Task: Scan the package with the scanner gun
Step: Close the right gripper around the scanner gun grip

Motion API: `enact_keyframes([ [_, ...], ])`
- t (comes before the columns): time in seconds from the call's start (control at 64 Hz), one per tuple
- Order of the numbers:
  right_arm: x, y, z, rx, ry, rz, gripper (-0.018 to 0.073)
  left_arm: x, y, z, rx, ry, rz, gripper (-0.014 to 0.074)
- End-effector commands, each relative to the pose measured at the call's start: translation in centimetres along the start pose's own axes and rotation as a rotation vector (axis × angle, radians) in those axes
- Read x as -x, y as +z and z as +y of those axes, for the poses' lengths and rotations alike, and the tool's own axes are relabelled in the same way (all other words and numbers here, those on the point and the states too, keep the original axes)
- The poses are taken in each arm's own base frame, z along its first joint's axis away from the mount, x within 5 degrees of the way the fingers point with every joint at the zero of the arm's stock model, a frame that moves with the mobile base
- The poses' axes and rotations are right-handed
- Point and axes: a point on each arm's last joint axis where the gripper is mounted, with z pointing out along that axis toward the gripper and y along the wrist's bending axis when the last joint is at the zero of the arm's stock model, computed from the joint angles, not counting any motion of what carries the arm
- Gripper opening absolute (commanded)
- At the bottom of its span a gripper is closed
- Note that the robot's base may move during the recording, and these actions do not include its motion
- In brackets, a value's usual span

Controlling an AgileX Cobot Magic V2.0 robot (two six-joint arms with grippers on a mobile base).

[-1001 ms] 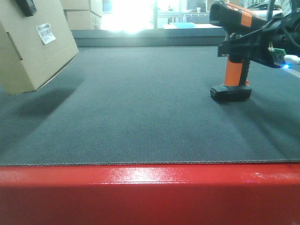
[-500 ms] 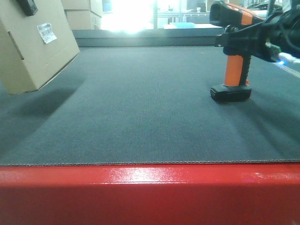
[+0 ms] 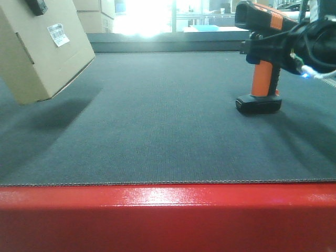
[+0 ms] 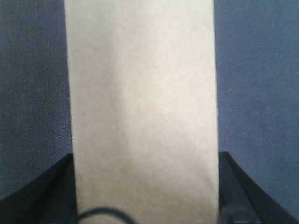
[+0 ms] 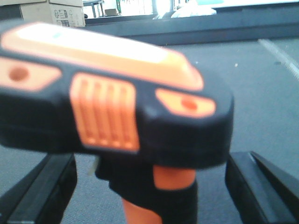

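Note:
The tan package (image 3: 44,50) hangs tilted above the mat at the far left, its white barcode label (image 3: 59,34) facing the middle. My left gripper (image 4: 145,156) is shut on it, with a black finger (image 4: 44,191) pressed against each side of the cardboard (image 4: 140,93). The black and orange scanner gun (image 3: 261,79) stands upright on its flat base at the right. My right gripper (image 3: 270,50) reaches in from the right at the top of its handle. In the right wrist view the gripper (image 5: 152,161) is open, with both fingers (image 5: 42,191) clear of the scanner gun (image 5: 112,98).
A dark grey mat (image 3: 157,121) covers the table, with a red front edge (image 3: 168,215). A low dark ledge (image 3: 168,38) runs along the back. Stacked cardboard boxes (image 3: 97,16) stand behind it at the left, beside bright windows.
The package has shifted a little to the right in my left gripper. My right gripper has moved slightly up beside the scanner gun, which still stands in place.

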Motion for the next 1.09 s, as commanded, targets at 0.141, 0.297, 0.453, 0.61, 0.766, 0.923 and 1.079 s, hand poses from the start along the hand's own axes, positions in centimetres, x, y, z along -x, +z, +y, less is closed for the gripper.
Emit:
enact_keyframes([
  [0.141,0.7,0.9,0.4,0.021,0.009,-0.037,0.055,0.2,-1.1,-0.2,-0.014,-0.005,-0.04,0.0155],
  [0.297,1.6,2.0,0.8,0.028,0.016,-0.057,0.055,0.2,-1.1,-0.2,-0.014,-0.005,-0.04,0.0155],
  [0.453,1.5,2.3,0.9,0.033,0.013,-0.022,0.055,0.2,-1.1,-0.2,-0.014,-0.005,-0.04,0.0155],
  [0.61,1.5,2.3,0.8,0.024,0.02,-0.025,0.055,0.2,-1.1,-0.2,-0.014,-0.005,-0.04,0.0155],
  [0.766,1.4,2.3,0.8,0.023,0.02,-0.016,0.055,0.2,-1.1,-0.2,-0.014,-0.005,-0.04,0.0155],
  [0.923,1.0,2.0,0.7,0.021,0.018,-0.001,0.0549,0.2,-1.1,-0.2,-0.014,-0.005,-0.04,0.0155],
  [1.079,0.8,1.8,0.8,0.039,-0.002,0.0,0.0549,0.2,-1.1,-0.2,-0.014,-0.005,-0.04,0.0155],
])
